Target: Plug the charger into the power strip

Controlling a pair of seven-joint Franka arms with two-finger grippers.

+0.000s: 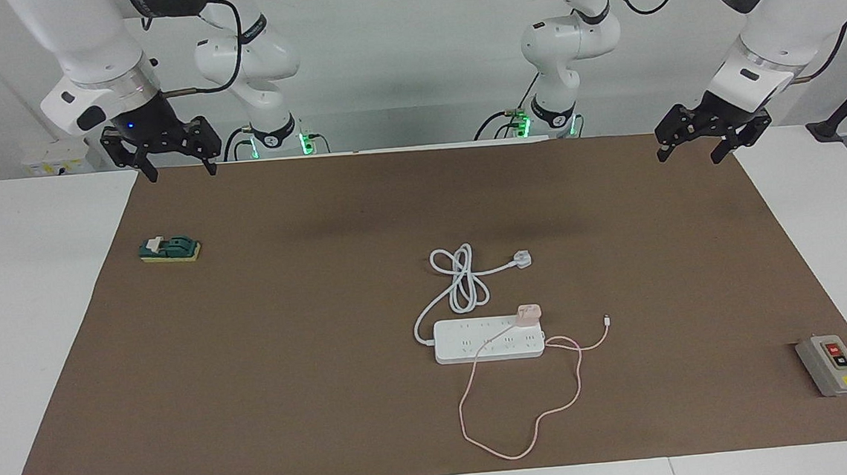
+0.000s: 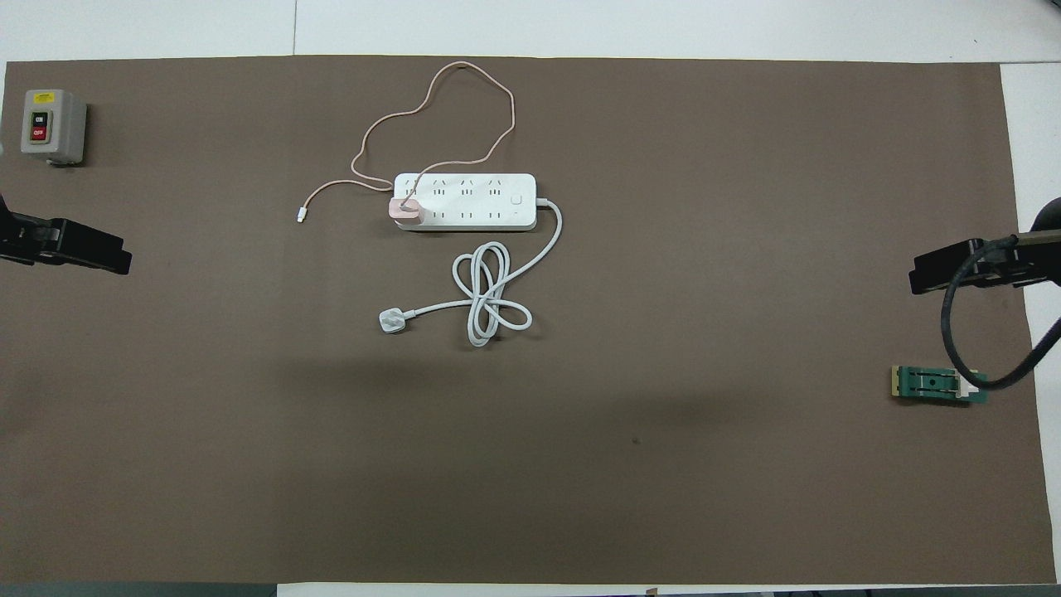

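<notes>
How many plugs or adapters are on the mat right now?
2. The pink charger sits on the power strip at its left-arm end; the white three-pin plug lies on the mat nearer the robots. None seem hidden.

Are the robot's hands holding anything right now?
No, nothing is held. The left end effector and right end effector both hang open and empty. The charger sits on the power strip.

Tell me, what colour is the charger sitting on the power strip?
Pale pink, with a matching thin pink cable. The charger on the white power strip shows best in the overhead view.
</notes>
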